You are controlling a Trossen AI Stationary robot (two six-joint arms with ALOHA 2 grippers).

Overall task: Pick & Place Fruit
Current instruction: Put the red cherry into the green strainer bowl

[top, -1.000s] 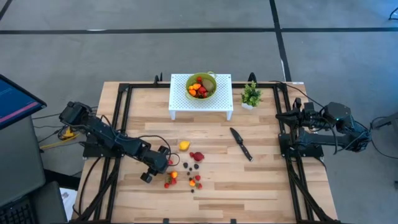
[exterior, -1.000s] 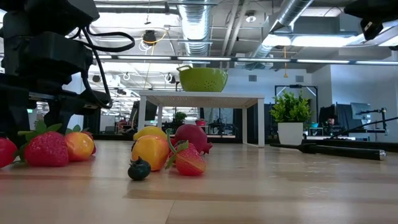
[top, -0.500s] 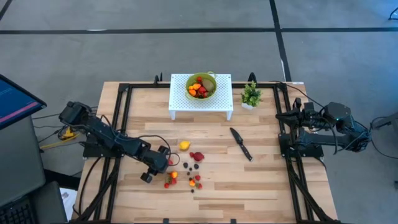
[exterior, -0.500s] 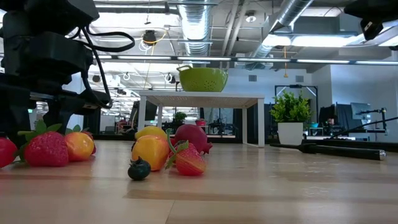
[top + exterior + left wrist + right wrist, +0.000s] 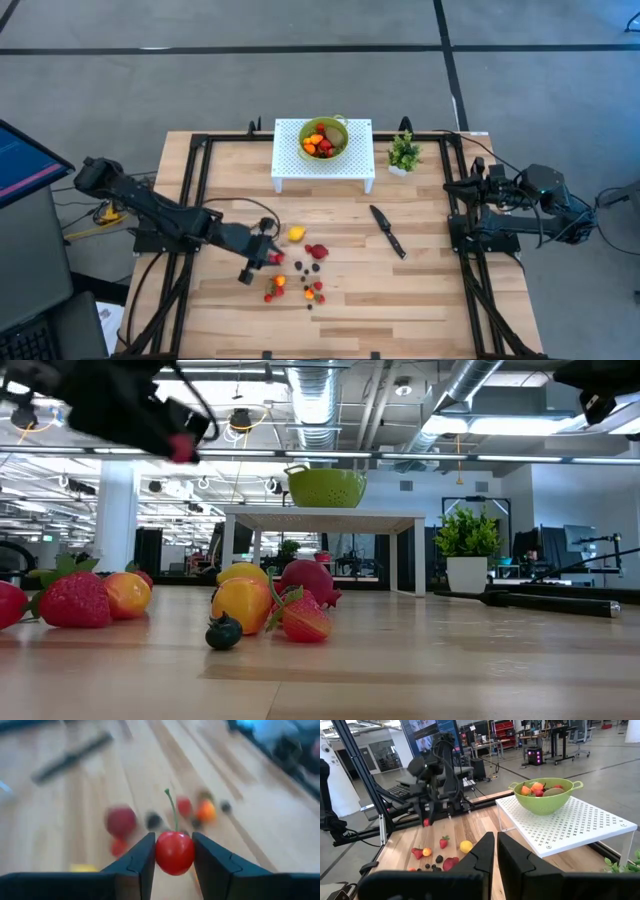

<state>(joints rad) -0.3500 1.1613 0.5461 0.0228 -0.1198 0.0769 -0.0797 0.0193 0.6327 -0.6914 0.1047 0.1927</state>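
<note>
Left gripper (image 5: pixel 174 854) is clamped on a red cherry (image 5: pixel 174 852), stem pointing up between the two fingers; in the high view the gripper (image 5: pixel 262 256) sits above the table at the left edge of the loose fruit, and the low view shows it clear of the wood with a spot of red at its tip (image 5: pixel 183 448). So the pick looks made, the carry not yet. Directly below and beside it lies the loose fruit (image 5: pixel 300 274): a yellow piece, a dark red one, strawberries, orange pieces and several small dark berries, scattered near one another on the bare boards. The low view gives the same cluster, strawberries (image 5: pixel 72 600) at one side, a dark berry (image 5: pixel 223 631) in front. Farther out, at the back of the table, the green colander (image 5: pixel 323 137) stands on the white perforated stand (image 5: pixel 290 165) and already holds several pieces, orange, red and a brown-green one. Judgement: task partly done; a few pieces placed, roughly a dozen left on the table, one in hand. A black knife (image 5: pixel 387 231) and a small potted plant (image 5: pixel 403 153) lie apart from the fruit. Right gripper (image 5: pixel 495 851) waits at the right table edge, fingers together, holding nothing.
</note>
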